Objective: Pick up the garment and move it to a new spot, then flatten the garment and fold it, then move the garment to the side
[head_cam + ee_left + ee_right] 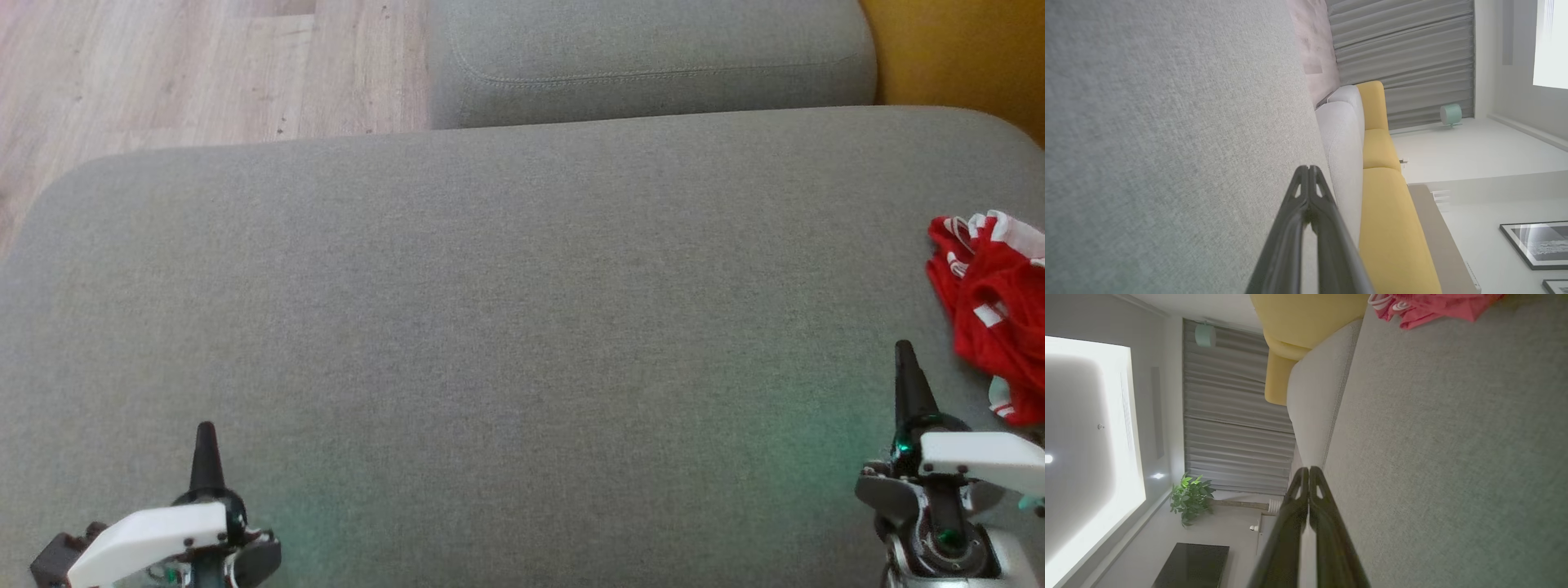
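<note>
The garment [992, 314], red with white stripes, lies crumpled at the right edge of the grey sofa cushion [506, 327]; the head view cuts part of it off. The right wrist view catches the garment [1433, 308] at its top edge. My right gripper [904, 353] is shut and empty, hovering just left of and nearer than the garment, apart from it. My left gripper [205, 433] is shut and empty at the lower left, over bare cushion. Each wrist view shows its own gripper, left [1308, 169] and right [1308, 470], with fingertips pressed together.
A second grey cushion [645, 61] adjoins the far side. Wooden floor [188, 73] lies beyond the far left edge. A yellow sofa part [963, 57] sits at the far right corner. The wide middle of the cushion is bare fabric.
</note>
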Controlling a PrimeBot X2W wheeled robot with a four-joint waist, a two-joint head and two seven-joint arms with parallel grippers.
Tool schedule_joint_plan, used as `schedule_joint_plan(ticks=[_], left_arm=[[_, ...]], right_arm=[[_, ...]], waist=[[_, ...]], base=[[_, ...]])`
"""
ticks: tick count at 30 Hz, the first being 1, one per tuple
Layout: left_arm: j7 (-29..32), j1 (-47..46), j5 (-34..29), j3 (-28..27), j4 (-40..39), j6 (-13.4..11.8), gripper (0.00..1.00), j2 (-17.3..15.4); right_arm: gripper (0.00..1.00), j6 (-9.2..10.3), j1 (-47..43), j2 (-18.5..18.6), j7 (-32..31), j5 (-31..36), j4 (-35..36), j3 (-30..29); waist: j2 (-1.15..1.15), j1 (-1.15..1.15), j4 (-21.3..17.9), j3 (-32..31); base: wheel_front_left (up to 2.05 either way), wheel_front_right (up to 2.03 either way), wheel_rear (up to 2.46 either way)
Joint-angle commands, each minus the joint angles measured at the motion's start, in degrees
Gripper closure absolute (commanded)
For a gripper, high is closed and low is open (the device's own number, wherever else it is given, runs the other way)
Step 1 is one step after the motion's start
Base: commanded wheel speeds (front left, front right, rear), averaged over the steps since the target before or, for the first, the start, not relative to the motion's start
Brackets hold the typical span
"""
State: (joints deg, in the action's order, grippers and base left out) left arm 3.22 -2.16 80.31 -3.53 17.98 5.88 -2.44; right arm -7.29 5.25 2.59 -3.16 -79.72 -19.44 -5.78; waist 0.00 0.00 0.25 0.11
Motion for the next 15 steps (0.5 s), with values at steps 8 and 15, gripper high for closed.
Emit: schedule_joint_plan(ticks=[8,15], left_arm=[[1.51,-3.42,5.43,-2.27,-2.92,0.94,1.0,-0.4],[2.68,-3.84,9.78,-2.74,-3.59,1.39,1.0,-0.42]], right_arm=[[1.0,-0.18,1.16,0.27,-1.61,-5.78,3.66,0.22],[1.0,-0.19,1.01,0.28,-2.77,-10.27,4.85,-0.43]], waist=[[0.0,0.0,-0.1,0.03],[0.0,0.0,-0.21,0.05]], base=[[0.0,0.0,0.0],[0.0,0.0,0.0]])
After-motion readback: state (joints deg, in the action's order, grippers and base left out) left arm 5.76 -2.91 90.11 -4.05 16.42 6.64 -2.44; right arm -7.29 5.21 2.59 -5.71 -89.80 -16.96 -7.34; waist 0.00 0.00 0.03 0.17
